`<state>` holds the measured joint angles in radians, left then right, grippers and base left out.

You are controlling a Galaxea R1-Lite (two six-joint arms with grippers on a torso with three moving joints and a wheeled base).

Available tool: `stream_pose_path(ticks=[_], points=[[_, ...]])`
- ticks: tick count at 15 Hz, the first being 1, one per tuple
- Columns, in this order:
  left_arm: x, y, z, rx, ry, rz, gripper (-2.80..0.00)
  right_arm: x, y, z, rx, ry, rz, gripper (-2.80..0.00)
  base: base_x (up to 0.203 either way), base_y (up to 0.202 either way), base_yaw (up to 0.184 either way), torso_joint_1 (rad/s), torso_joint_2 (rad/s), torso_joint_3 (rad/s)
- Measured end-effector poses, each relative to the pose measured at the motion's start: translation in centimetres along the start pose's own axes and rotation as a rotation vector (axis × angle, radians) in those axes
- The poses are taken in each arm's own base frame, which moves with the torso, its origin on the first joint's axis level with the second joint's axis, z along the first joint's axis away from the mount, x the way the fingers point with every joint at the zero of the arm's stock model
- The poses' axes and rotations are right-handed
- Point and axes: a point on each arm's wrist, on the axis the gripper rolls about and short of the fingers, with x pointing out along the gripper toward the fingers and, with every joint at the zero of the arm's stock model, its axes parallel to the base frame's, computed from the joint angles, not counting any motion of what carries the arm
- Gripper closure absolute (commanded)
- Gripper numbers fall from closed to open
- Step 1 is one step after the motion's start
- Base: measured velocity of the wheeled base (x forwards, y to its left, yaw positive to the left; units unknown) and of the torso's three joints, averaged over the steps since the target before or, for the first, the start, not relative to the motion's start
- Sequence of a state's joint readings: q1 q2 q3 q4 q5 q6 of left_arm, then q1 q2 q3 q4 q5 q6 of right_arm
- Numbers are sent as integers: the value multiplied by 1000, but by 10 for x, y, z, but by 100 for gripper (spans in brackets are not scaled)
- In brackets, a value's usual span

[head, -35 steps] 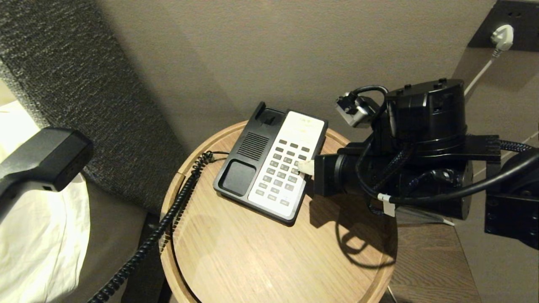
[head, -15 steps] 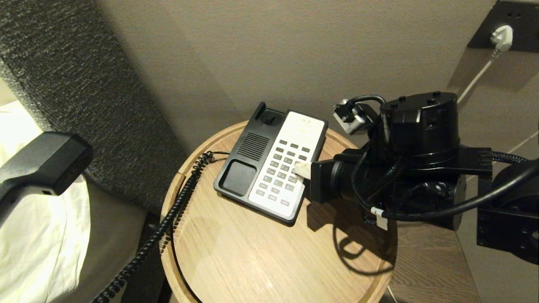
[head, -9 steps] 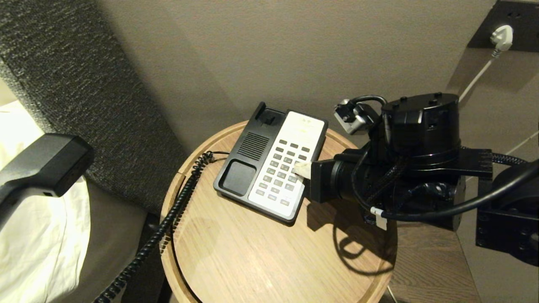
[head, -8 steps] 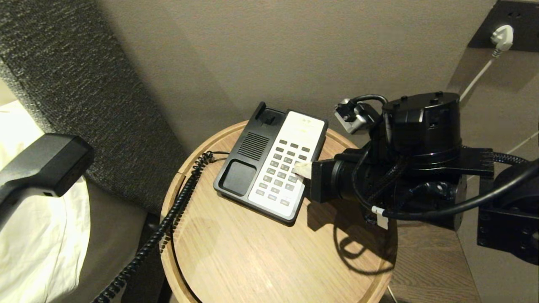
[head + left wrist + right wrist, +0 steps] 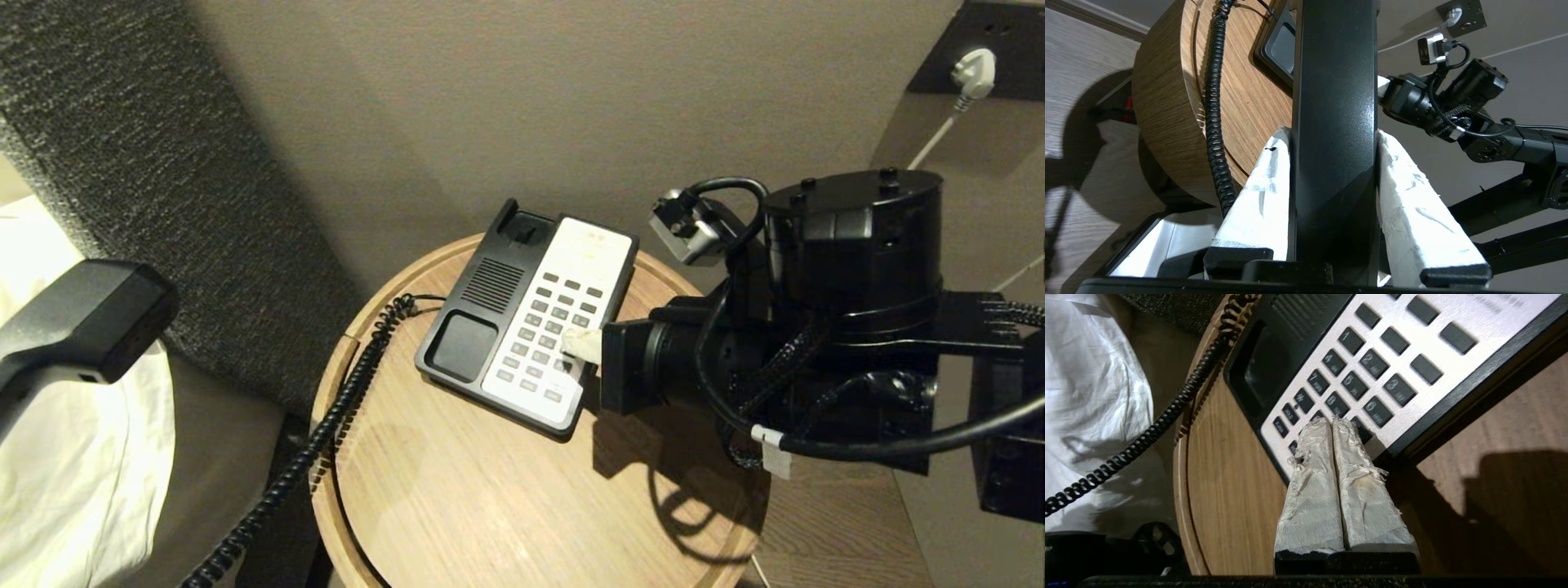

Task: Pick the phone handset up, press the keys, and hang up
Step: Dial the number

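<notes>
Right wrist view: my right gripper [image 5: 1331,422] has its jaws pressed together, tips down on the phone base's [image 5: 1449,318] keypad, lower rows. My left gripper [image 5: 1333,141] pinches the phone handset [image 5: 1333,102] between its jaws, lifted off the table [image 5: 490,490], coiled cord [image 5: 326,425] trailing.

On the phone's keypad [image 5: 1372,375] you can read the digits 1, 2, 3, 5, 6, 7, 8 and a star on the dark keys. The small print on the pale panel above them is too blurred for you to read.
</notes>
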<state>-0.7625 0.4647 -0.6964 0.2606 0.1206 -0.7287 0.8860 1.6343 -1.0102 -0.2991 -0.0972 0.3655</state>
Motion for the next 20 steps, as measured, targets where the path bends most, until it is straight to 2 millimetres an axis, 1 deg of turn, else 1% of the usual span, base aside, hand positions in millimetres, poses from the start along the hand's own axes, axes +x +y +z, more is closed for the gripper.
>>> stream_pose_path(ticks=[7,20], points=[[0,2,-3,0,6,2,0,4,-2,-18,6,66,-3,0,0,0,0,0,0,0],[0,4,-5,2,15,4,0,5,3,-25,46,94,15,0,0,0,0,0,0,0]])
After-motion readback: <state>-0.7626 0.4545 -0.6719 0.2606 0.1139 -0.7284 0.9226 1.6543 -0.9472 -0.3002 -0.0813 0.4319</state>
